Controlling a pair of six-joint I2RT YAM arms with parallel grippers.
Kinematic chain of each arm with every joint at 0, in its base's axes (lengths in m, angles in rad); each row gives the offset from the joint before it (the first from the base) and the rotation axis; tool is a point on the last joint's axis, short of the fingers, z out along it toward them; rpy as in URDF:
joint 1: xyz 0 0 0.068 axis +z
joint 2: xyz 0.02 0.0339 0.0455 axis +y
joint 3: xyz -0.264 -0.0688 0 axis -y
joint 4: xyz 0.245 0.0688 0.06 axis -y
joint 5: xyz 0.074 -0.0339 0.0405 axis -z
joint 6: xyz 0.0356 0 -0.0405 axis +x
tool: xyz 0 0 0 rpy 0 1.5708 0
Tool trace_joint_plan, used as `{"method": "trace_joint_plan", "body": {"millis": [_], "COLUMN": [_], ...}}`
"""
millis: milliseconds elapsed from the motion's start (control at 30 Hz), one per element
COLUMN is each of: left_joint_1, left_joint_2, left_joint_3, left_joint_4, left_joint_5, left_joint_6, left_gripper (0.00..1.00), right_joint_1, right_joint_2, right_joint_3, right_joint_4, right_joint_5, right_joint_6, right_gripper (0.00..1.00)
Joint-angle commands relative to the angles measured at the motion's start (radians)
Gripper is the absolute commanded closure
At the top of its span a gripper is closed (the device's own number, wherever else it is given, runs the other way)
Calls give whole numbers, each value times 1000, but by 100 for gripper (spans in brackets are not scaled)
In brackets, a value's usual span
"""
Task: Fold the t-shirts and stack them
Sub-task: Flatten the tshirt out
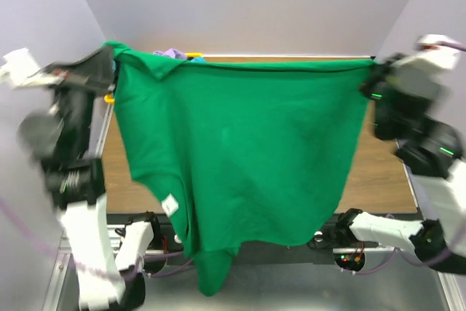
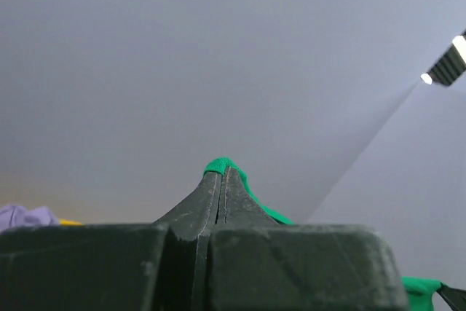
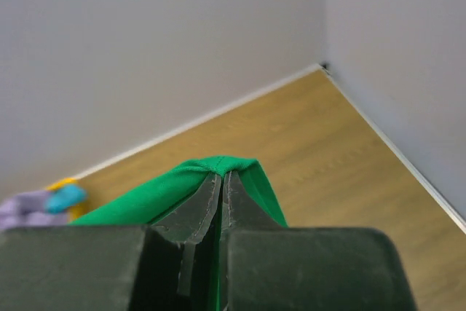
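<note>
Top view: one green t-shirt (image 1: 247,151) hangs spread across the centre of the frame, its hem trailing past the lower edge of the table (image 1: 378,172). It covers most of the tabletop and whatever lies behind it. One white neck label (image 1: 170,205) shows at lower left. Above the shirt's upper edge only slivers of a lavender garment, a teal garment and the yellow tray (image 1: 194,55) emerge. The two arms are motion-blurred, so the fingertips are hard to make out here. The wrist views settle it: the left gripper (image 2: 220,180) is pressed together on a green corner at upper left, and the right gripper (image 3: 220,178) pinches a folded green edge at upper right. The right wrist view also shows the teal garment (image 3: 65,197), blurred, at its lower left.
</note>
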Motion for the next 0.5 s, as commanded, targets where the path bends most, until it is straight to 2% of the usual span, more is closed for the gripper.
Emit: {"method": "trace_joint_plan", "body": {"millis": [0,33,100,133,167,300,400,467], "left_joint_1": [-26,-89,-174,-266,-289,-323,-336,-374], "left_joint_2": [141,166,211,236,262,471,720,802], "left_joint_3": [-262,-350,-451,-474,-494,-487,-353,-292], "left_joint_4": [223,264,318,371,404,482,482,484], "left_joint_5": [16,-26,-205,-259,-312,-327,-278,-278], "left_joint_6": [9,16,80,100,140,168,179,193], "left_gripper": [100,100,100,100,100,100,100,100], "right_joint_1": [-6,-14,-49,-102,-133,-331,-499,-550], "right_joint_2": [99,112,152,169,204,324,520,609], "right_joint_3": [-189,-224,-323,-356,-385,-483,-491,-461], "right_joint_4": [7,7,7,7,10,77,198,273], "right_joint_5": [335,357,339,319,285,164,35,-49], "right_joint_6": [140,178,273,306,355,389,318,268], "right_gripper": [99,100,99,100,100,100,100,100]}}
